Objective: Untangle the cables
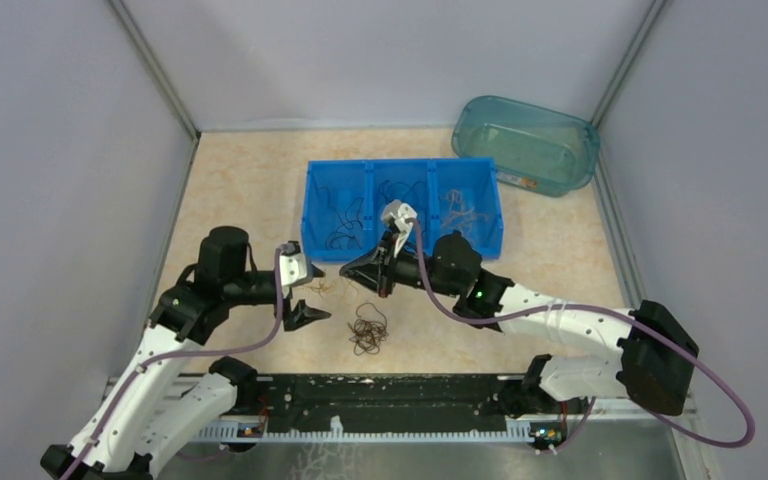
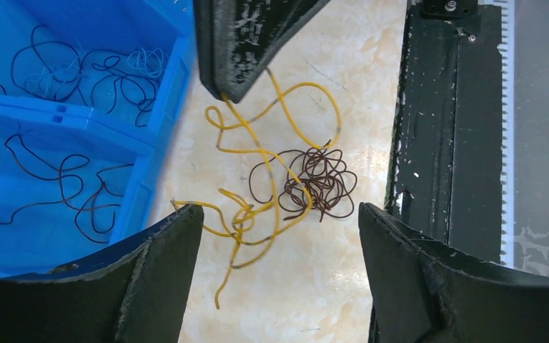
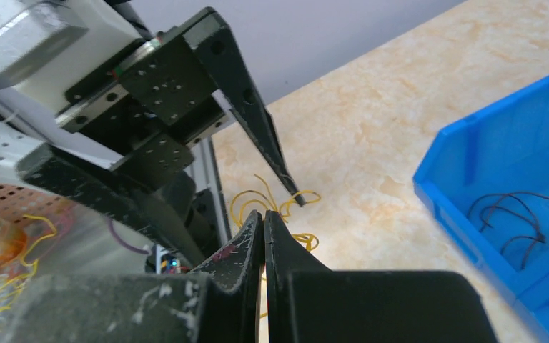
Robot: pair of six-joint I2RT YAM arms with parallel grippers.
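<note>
Left gripper (image 2: 279, 209) has its fingers wide apart with nothing held. It hangs over the table (image 2: 329, 300), and the loose wires show between its fingers. Yellow cables (image 2: 246, 213) hang in the air from the right gripper, in front of the blue bin (image 1: 310, 200). A brown tangle (image 2: 318, 182) lies on the table below them, and one yellow strand crosses in front of it. Right gripper (image 3: 264, 218) has its fingers pressed together, with the tip high above the table at the upper end of the yellow cables. A strand is pinched. Sorted cables (image 1: 397, 192) lie in the bin's three compartments, dark ones in the left and middle, tan ones in the right. Teal tub (image 1: 560, 175) sits at the far right corner, near the bin.
</note>
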